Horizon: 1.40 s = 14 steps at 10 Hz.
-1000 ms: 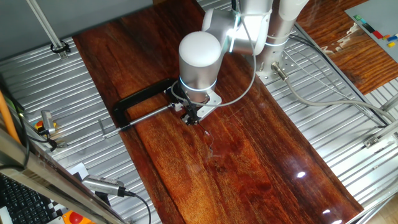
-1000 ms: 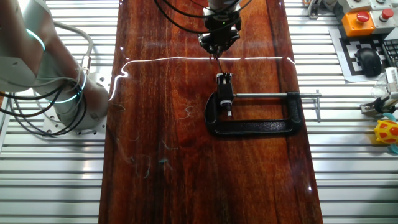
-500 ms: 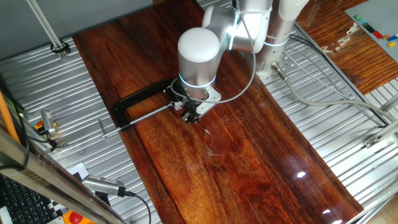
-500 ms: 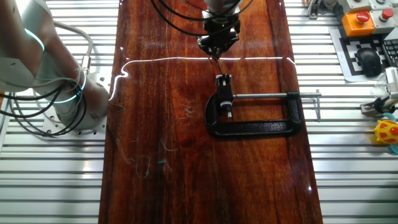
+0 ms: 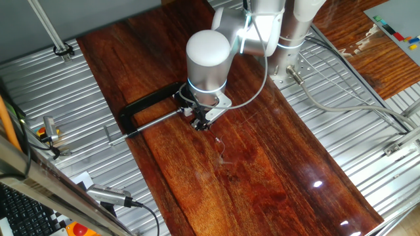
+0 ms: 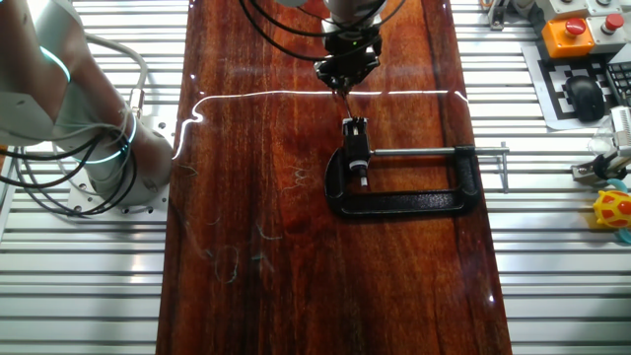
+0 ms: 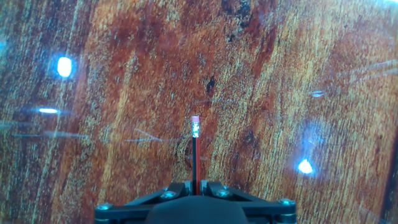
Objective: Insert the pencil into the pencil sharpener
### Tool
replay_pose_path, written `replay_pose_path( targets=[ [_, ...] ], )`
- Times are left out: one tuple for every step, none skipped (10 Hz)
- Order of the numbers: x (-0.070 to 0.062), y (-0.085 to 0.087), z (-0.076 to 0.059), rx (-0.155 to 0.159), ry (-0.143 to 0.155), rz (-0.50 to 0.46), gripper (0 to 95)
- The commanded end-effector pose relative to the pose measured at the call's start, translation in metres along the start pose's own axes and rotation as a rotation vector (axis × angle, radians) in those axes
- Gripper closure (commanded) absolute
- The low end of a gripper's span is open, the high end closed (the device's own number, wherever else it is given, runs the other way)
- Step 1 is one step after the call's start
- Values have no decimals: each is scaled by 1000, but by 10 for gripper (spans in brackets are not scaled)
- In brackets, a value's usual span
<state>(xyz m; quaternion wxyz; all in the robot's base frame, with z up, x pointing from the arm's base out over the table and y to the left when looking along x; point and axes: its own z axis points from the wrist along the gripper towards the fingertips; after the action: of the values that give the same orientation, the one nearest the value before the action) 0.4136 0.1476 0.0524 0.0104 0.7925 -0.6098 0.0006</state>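
Above the wooden table, pincer clenched on the level pencil, eraser end outward.

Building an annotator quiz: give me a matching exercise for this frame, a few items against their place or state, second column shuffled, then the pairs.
Column 1:
1. pencil
2. pencil sharpener
3. black clamp
4. tool

Column 2:
A. lies flat on the wooden board, its screw rod pointing toward the metal slats
B. closed around a thin stick
C. sticks out of the fingers, pink eraser end leading in the hand view
D. held in the clamp's jaw

Pairs: 1-C, 2-D, 3-A, 4-B
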Motion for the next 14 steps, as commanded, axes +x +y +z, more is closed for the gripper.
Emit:
replay_pose_path(
  targets=[
    [0,0,0,2,-5,7,950],
    [0,0,0,2,-3,13,950],
    [0,0,0,2,-2,13,950],
    [0,0,0,3,-4,9,950],
    [0,0,0,3,-4,4,950],
    [0,0,0,0,-9,-7,950],
    [0,0,0,0,-9,-7,950],
    [0,1,0,-2,-9,-14,950],
    [-1,1,0,-2,-7,-16,950],
    [-2,0,0,-1,-8,-21,950],
    [-3,0,1,0,-12,-29,950],
    [-3,0,1,0,-12,-31,950],
    [-3,0,1,0,-12,-36,950],
    [-3,-1,1,1,-15,-39,950]
  ],
)
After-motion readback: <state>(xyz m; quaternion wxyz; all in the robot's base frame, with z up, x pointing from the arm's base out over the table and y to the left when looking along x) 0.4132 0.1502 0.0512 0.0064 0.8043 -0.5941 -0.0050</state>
